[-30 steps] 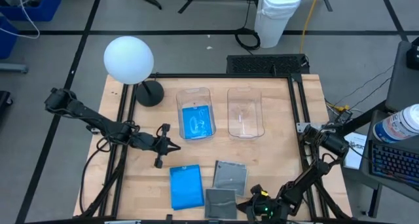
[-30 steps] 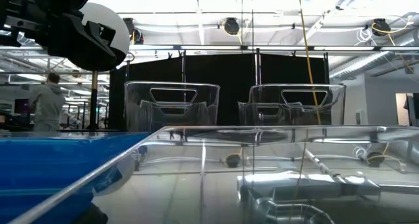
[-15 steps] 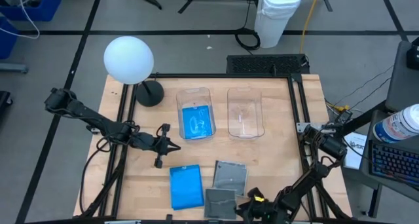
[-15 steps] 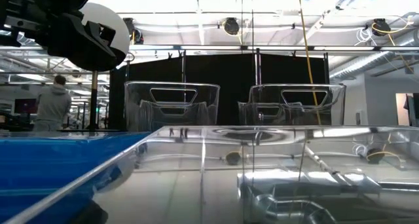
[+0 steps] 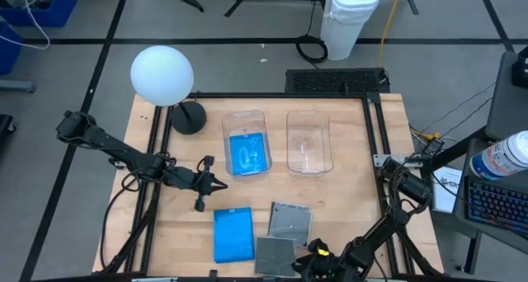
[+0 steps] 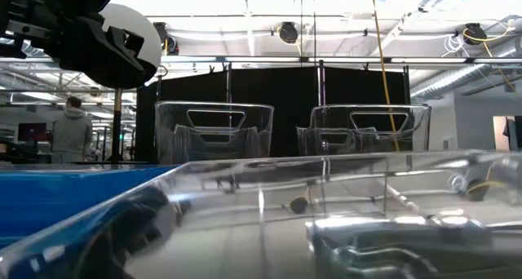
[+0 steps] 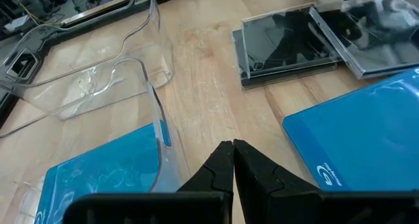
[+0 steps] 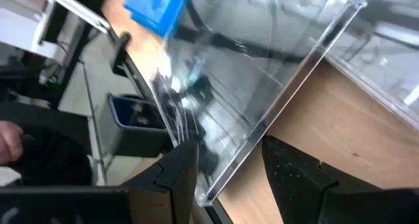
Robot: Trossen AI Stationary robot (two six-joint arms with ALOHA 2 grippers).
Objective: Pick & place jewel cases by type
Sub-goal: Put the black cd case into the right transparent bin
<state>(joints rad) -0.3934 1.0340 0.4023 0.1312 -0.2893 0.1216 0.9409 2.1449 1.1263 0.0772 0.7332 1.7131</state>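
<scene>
A: Slippage is being risked at the near table edge. A grey see-through case point(image 5: 275, 255) is being straddled at one corner by the right gripper point(image 5: 318, 259), its fingers point(image 8: 180, 165) spread either side of the rim, and whether they are actually pressing on the plastic cannot be told. The case is being seen tilted in the right wrist view point(image 8: 262, 73), so if it is being lifted on so thin a purchase, it could be swung out of the fingers or dropped off the table edge.

B: Is anything else being endangered?

A: The second grey case point(image 5: 290, 222), just beside it, could be nudged if the held one is being dragged rather than raised. The loose blue case point(image 5: 233, 234) is lying to their left, flat on the table point(image 5: 346, 191), near but apart.

B: And the left arm?

A: The left gripper point(image 5: 200, 187) is being kept clenched on nothing, waiting above the table left of the tubs, pointing toward the blue case.

B: What is being kept in the tubs?

A: One blue case point(image 5: 248, 152) is lying in the left clear tub point(image 5: 245, 117). The right clear tub point(image 5: 308, 117) is being left with nothing visible inside, presumably for the grey cases.
</scene>
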